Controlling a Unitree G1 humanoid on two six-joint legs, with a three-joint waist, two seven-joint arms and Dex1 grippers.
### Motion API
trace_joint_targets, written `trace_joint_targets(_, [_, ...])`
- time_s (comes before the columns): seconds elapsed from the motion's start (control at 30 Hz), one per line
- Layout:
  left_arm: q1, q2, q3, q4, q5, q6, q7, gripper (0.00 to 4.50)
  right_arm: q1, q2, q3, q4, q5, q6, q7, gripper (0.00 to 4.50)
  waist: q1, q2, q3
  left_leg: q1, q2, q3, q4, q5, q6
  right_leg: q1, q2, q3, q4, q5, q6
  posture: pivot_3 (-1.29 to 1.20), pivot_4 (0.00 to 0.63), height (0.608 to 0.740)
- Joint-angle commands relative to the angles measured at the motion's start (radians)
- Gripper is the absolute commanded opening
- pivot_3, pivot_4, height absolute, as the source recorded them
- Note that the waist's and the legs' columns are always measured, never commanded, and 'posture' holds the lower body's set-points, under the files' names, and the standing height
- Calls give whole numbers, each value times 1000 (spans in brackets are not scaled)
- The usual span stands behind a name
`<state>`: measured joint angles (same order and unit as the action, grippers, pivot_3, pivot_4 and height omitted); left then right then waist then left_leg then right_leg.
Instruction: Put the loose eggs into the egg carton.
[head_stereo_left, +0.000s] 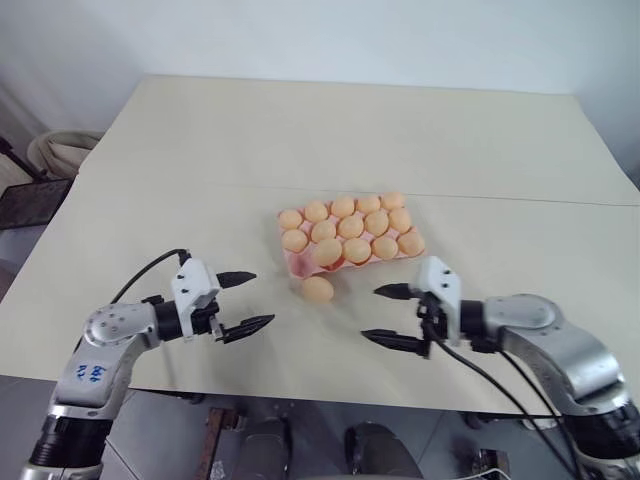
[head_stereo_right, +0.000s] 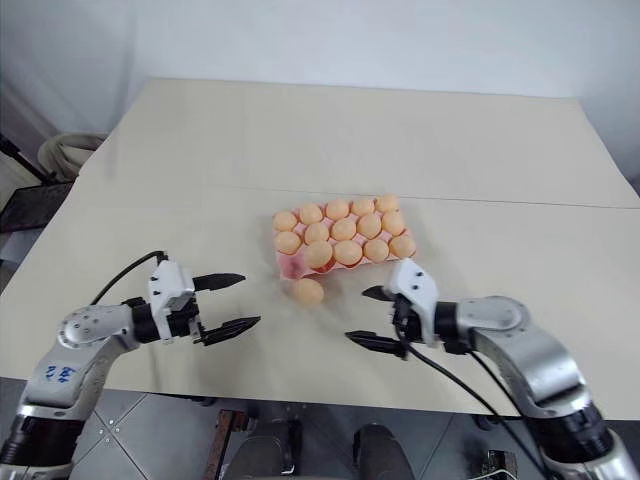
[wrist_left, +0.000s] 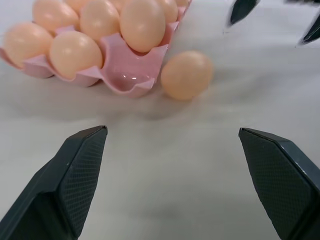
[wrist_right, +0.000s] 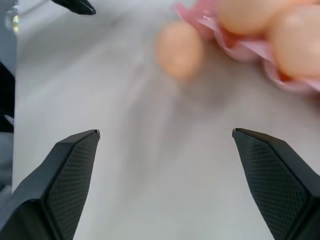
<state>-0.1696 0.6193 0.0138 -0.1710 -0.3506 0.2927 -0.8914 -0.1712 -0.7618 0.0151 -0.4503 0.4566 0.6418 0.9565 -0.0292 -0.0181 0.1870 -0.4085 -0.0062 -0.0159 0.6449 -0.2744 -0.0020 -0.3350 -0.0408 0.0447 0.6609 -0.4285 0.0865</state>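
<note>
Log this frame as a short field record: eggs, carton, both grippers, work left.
loose egg: one, on the table against the carton's near edge
egg carton: pink, one near corner cup empty, the rest filled
left gripper: open, holding nothing, left of the egg
right gripper: open, holding nothing, right of the egg
work left: one egg to place in the empty cup
</note>
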Motion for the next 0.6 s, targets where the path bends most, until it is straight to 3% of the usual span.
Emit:
trace_joint_targets(0.03, [-39, -52, -62, -17, 31, 55, 64, 4500, 39, -39, -83, -29, 28, -47, 31, 4463, -3, 0, 0, 0, 0, 0, 0, 0, 0, 0, 0, 0, 0, 0, 0, 0, 150, 740])
trace_joint_targets(0.27, [-75, -160, -152, -68, 114, 247, 263, 4500, 102, -43, -113, -97, 72, -29, 18, 4463, 3, 0, 0, 0, 1, 0, 3, 1, -1, 1, 2, 0, 2, 0, 0, 0, 150, 740])
trace_joint_targets(0.6, [-137, -324, -207, -23, 217, 293, 460, 4500, 153, -78, -135, -151, 142, -7, 42, 4463, 9, -1, 1, 5, 0, -1, 4, 1, 1, 9, 1, -1, -1, 3, 4, 0, 150, 740])
